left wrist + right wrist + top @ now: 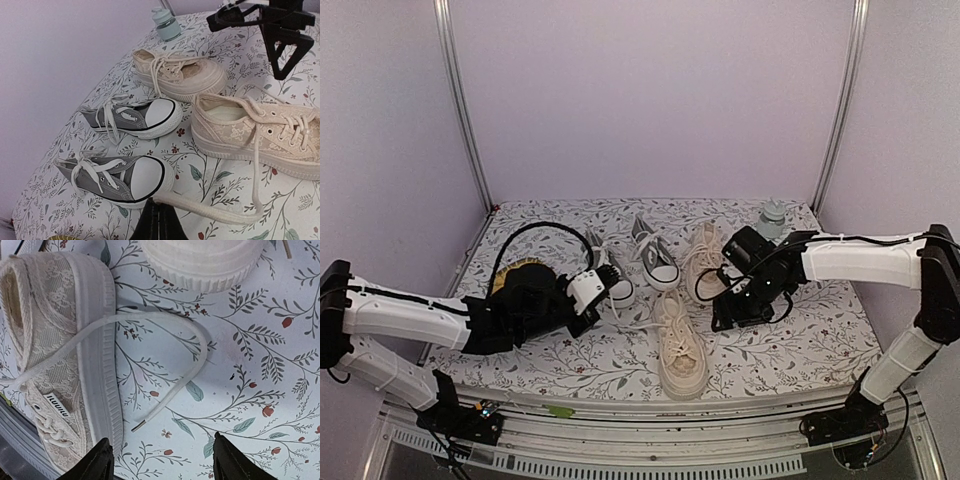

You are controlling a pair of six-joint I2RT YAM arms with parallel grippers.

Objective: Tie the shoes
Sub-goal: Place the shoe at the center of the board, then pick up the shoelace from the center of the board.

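Note:
Two small grey shoes (125, 175) (135, 116) with white toe caps lie at the left, laces loose. One cream shoe (180, 72) lies far back, the other (260, 132) nearer. My left gripper (159, 206) is shut on the end of the near cream shoe's lace (210, 210), just off the nearest grey toe. My right gripper (162, 460) stands open just above the cloth beside the near cream shoe (65, 340). That shoe's other lace (165, 390) lies free in a curve ahead of the jaws, its tip (137, 426) between them. From above, the left gripper (607, 303) and right gripper (733, 308) flank the near cream shoe (680, 345).
A small pale-green bottle (772, 218) stands at the back right of the floral cloth (800, 340). A yellow round object (515, 275) sits behind the left arm. Purple walls close in the back and sides.

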